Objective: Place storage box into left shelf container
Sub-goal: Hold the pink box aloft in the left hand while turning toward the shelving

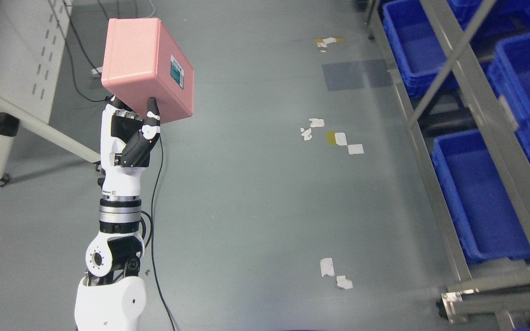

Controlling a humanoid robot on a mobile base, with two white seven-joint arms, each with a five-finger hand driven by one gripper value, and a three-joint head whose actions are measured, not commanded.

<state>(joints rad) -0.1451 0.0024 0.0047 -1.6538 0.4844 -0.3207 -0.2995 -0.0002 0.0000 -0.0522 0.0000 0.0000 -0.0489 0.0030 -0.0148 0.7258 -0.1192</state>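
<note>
Storage box (pixel 147 66), the pink one, is up in my left hand (pixel 129 131), fingers clamped on its lower edge, held tilted over the grey floor (pixel 256 193). It's got a small label (pixel 177 71) on the side. Blue bins (pixel 481 193) sit in the metal shelf (pixel 435 184) way off to the right, well apart from it. A table (pixel 21 59) stands just beside it on the left.

The left robot hand (pixel 129 131) grips a pink storage box (pixel 147 69) above the floor, well apart from blue shelf bins (pixel 481 202).
</note>
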